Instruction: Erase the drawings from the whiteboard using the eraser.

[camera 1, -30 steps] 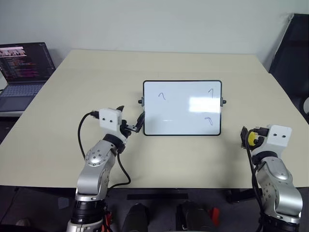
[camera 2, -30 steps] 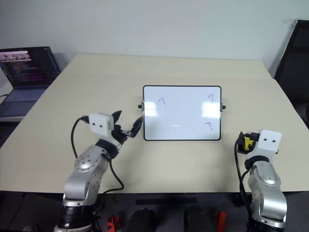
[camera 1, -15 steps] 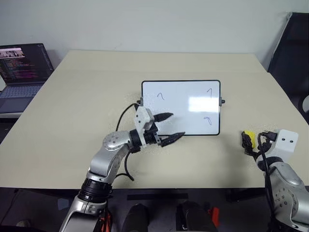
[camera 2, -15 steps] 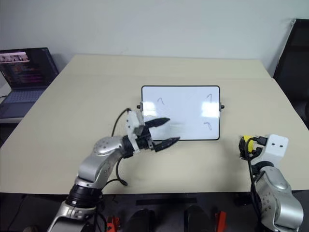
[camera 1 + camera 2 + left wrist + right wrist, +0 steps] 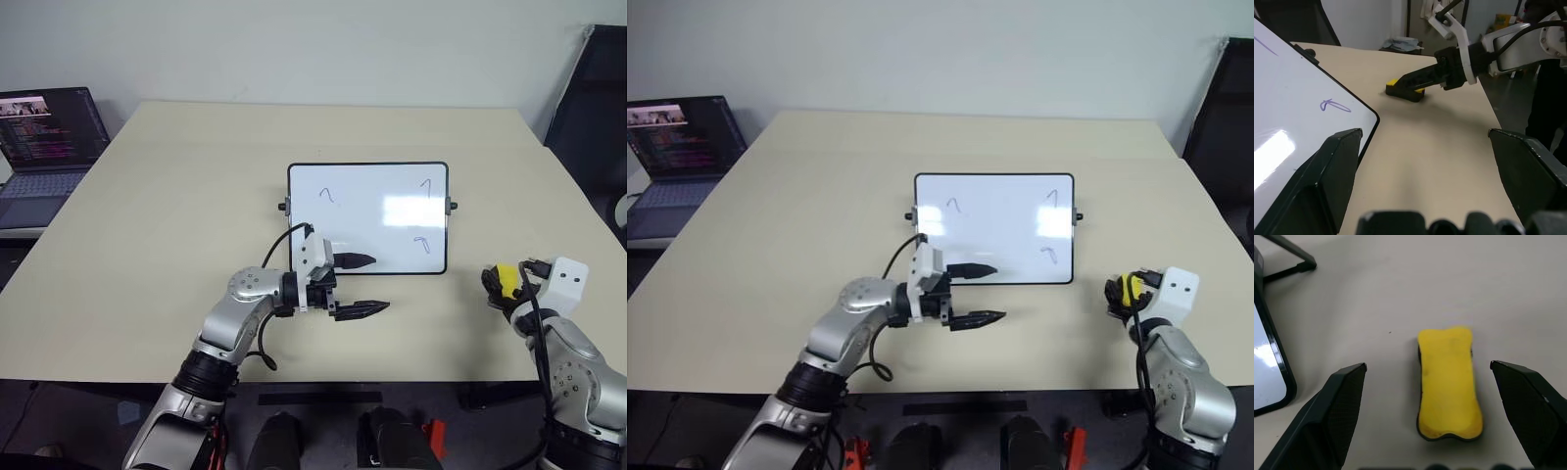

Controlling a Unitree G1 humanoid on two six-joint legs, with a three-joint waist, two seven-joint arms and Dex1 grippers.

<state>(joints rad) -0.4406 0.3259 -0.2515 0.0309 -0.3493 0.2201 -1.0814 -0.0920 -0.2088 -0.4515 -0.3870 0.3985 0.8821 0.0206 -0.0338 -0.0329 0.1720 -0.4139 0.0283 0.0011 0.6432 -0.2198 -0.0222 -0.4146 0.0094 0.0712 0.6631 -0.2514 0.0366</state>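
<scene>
A laptop point(image 5: 44, 147) sits at the far left edge of the scene, off the desk point(image 5: 176, 196); the left claw point(image 5: 357, 285) reaches across toward the right, level over the desk, its two black fingers spread wide and holding nothing, one finger lying over the near edge of the whiteboard point(image 5: 368, 216), the other over bare desk in front of it; the whiteboard stands propped up in the middle of the desk, and all three drawings point(image 5: 329, 194) are unerased, one near its left side and two toward its right side; further right, apart from the board's right edge, the eraser point(image 5: 1449, 383) lies flat on the desk, yellow face up; the right claw point(image 5: 1430, 406) is just behind it with the fingers wide apart, one on either side of the block and touching neither side; the eraser's long axis runs along the way the claw points, so the fingers would close across its narrow width; the right arm is plainly the nearer one, and the judgement is that a short advance and a squeeze are what the pick-up calls for.
</scene>
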